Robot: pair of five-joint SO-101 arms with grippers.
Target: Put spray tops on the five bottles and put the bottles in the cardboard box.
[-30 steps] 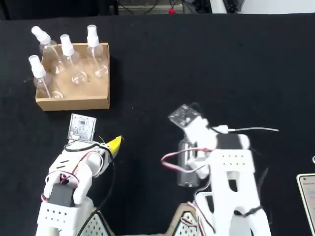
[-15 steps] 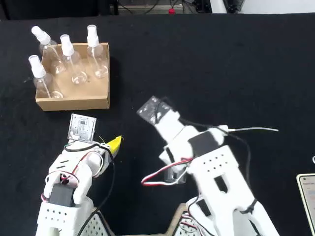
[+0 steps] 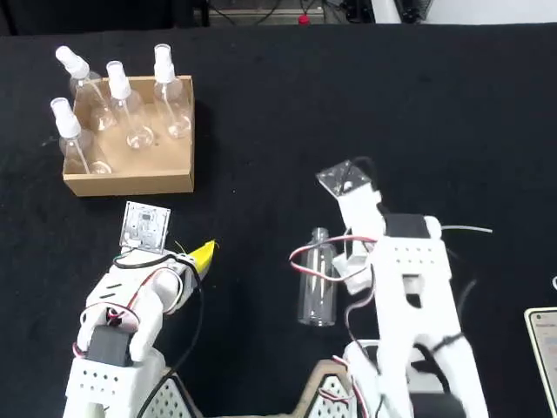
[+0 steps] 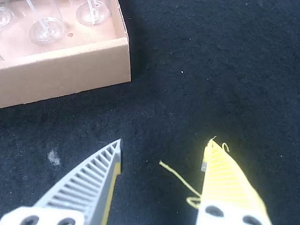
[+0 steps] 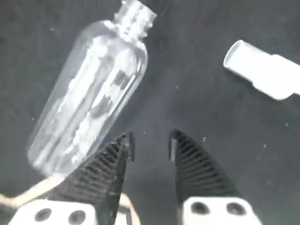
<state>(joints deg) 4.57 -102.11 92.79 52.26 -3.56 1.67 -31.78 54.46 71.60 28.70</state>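
Note:
A clear bottle (image 3: 317,279) without a top lies on the black table just left of the right arm (image 3: 409,279). In the right wrist view that bottle (image 5: 89,93) lies beside my right gripper (image 5: 151,138), which is open by a small gap and holds nothing. A white spray top (image 5: 262,70) lies loose on the cloth a little beyond it. The cardboard box (image 3: 130,183) at the far left holds several bottles with spray tops (image 3: 117,83). My left gripper (image 4: 163,144) is open and empty over bare cloth, short of the box (image 4: 65,70).
A flat white-edged device (image 3: 544,344) lies at the table's right edge. Black cloth covers the table between the box and the arms. A loose yellow thread (image 4: 178,180) hangs from the left gripper's yellow finger.
The right arm swung left over the bottle, then back to the right. The bottle now lies uncovered at the arm's left side. The left arm has stayed still.

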